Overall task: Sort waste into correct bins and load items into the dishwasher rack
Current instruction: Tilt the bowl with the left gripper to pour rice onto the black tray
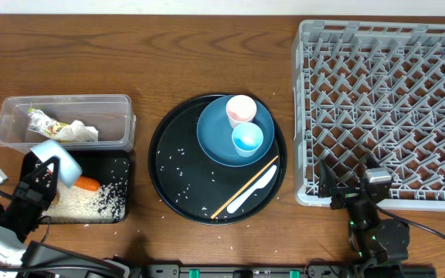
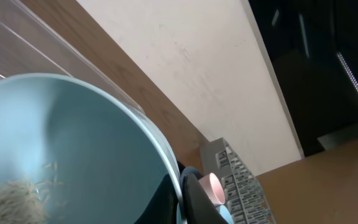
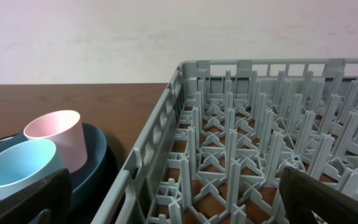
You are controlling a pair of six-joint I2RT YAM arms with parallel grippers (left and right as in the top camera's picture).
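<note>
The rack (image 1: 385, 108) stands right of the round tray (image 1: 174, 193) on the surface (image 1: 168, 46). The round tray carries the plate (image 1: 213, 139), which holds a pink cup (image 1: 242, 110) and a blue cup (image 1: 247, 139). The tub (image 1: 14, 123) and flat tray (image 1: 120, 171) lie to the round tray's left. There the left end effector (image 1: 43, 171) clamps the tilted bowl (image 1: 59, 158) beside a carrot (image 1: 88, 184). The right end effector (image 1: 352, 184), to the round tray's right, gapes wide and empty.

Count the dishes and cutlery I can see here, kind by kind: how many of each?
Plates: 1, the dark blue plate
Cups: 2, the pink cup and the light blue cup
Bowls: 1, the light blue bowl
Knives: 1, the white knife
Chopsticks: 1, the wooden chopstick
Total: 6
</note>
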